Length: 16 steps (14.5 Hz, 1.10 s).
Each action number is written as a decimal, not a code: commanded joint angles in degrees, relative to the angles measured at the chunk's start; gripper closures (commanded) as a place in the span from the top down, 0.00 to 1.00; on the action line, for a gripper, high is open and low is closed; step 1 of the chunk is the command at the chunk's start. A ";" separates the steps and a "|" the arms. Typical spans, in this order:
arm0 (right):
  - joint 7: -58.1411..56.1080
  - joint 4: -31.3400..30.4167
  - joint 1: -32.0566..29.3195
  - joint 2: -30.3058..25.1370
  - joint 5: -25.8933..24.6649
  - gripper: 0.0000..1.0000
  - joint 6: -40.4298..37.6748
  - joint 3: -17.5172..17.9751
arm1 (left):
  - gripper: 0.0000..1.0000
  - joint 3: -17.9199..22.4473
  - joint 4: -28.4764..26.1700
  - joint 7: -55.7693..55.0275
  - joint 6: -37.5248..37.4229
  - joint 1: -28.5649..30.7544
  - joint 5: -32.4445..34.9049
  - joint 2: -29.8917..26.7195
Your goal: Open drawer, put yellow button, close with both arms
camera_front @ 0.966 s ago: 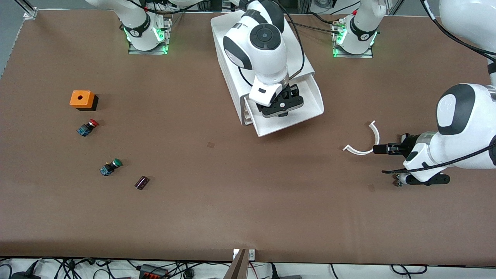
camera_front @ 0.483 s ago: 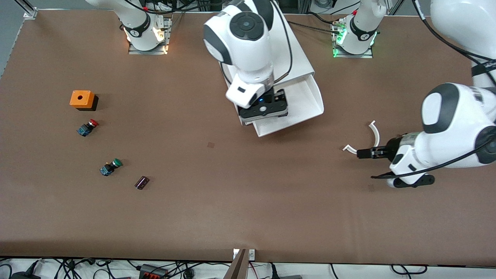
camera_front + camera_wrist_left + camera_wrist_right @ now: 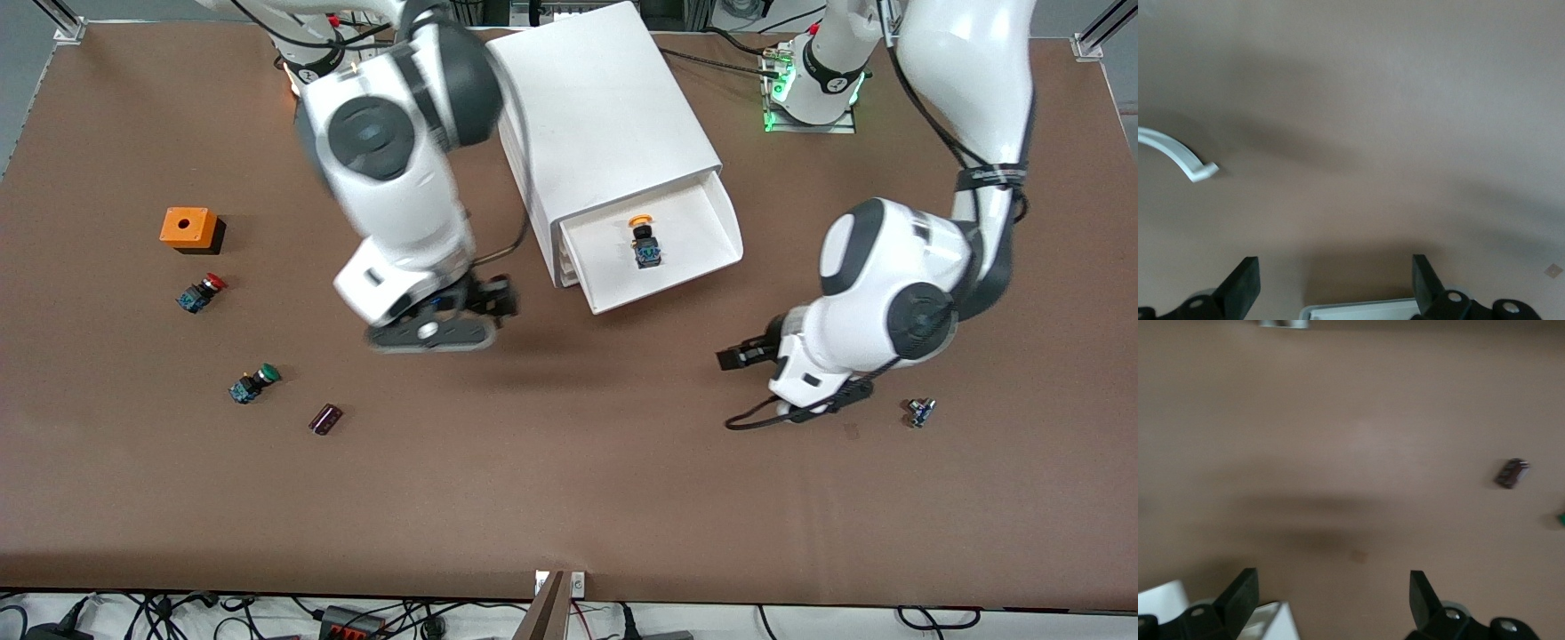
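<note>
Cabinet (image 3: pixel 597 133) sitting top centre of the frame, its drawer (image 3: pixel 693 258) standing pulled out below it. Button (image 3: pixel 642 242) lying in the drawer. Box (image 3: pixel 188 228) sitting at middle left; two switches (image 3: pixel 201 292) (image 3: pixel 252 383) lying below it, small block (image 3: pixel 325 419) lying lower right of those. Small part (image 3: pixel 919 412) lying at lower right, near the left arm's end.

The right arm bends down from its base, its gripper (image 3: pixel 498 298) high with fingers (image 3: pixel 1241 593) spread wide, holding nothing. The left arm folds down too, gripper (image 3: pixel 736 354) likewise spread and unladen.
</note>
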 commanded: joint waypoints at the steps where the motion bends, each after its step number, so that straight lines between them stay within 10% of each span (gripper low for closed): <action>1: -1.80 -0.23 -5.08 -1.18 0.74 1.00 -3.94 0.81 | 1.00 -1.69 -3.99 -2.02 1.36 -0.65 -0.51 -2.01; 12: -8.65 -1.89 -14.93 -3.19 0.91 1.00 -10.11 0.90 | 1.00 -8.72 -22.80 -6.68 12.78 -0.74 -5.26 -12.47; 16: -8.75 -13.47 -19.94 -11.00 0.57 1.00 -3.80 2.56 | 1.00 -9.61 -24.21 -7.90 14.46 -0.74 -5.17 -12.82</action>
